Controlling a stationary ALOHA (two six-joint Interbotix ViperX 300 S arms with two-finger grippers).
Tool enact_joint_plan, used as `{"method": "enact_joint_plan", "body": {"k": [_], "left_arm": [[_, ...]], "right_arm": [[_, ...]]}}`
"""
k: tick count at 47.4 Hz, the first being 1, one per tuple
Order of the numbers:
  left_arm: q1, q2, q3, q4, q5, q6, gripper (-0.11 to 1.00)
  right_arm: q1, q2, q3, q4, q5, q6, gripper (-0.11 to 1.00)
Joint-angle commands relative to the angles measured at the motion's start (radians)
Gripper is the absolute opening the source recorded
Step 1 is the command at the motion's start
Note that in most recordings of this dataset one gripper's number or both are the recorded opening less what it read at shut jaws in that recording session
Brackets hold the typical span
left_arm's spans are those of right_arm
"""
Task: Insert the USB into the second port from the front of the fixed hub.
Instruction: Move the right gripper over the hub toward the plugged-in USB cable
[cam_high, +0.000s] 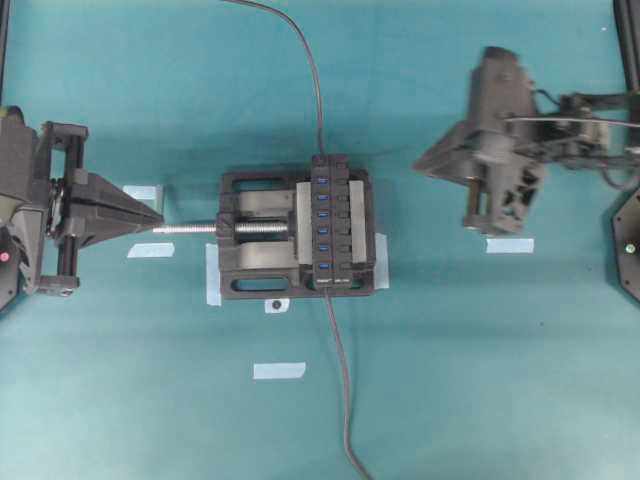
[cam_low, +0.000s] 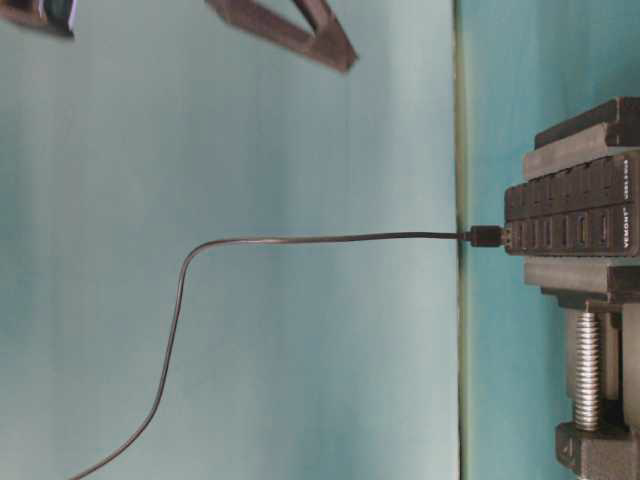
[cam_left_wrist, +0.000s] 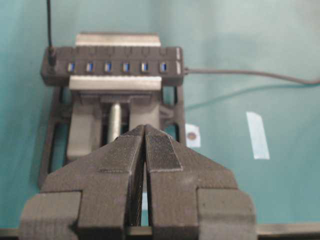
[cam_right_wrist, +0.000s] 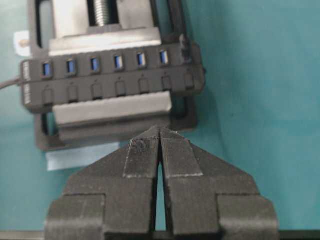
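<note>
Right wrist view shows the right gripper (cam_right_wrist: 161, 131) with its two jaws pressed together and nothing between them, hanging just before the near side of the vise (cam_right_wrist: 112, 117). Beyond its tips lies the fixed hub (cam_right_wrist: 107, 77), clamped in the vise, with its row of blue ports facing up. In the left wrist view the left gripper (cam_left_wrist: 145, 131) is closed too and holds nothing; it points at the silver screw (cam_left_wrist: 114, 120) of the vise, and the hub is behind it. From overhead, the left gripper tip almost touches the end of the screw, while the right gripper is well apart from the hub, to its right. A dark cable with a small black plug (cam_low: 487, 236) is joined to the far end of the hub. Pieces of pale tape (cam_high: 279, 370) lie on the teal table (cam_high: 480, 380) around the vise.
</note>
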Motion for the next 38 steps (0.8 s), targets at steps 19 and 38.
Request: {"method": "enact_joint_plan", "body": {"k": [19,38], "left_arm": [[-0.002,0.0,-0.032,0.0,0.028,-0.002,0.0],[-0.003,0.0,-0.032,0.002,0.028,-0.002,0.0]], "right_arm": [[-0.012,0.149,-0.135,-0.003,0.074,-0.044,0.03],[-0.028,0.268,-0.19,-0.005,0.012,-0.164,0.03]]}}
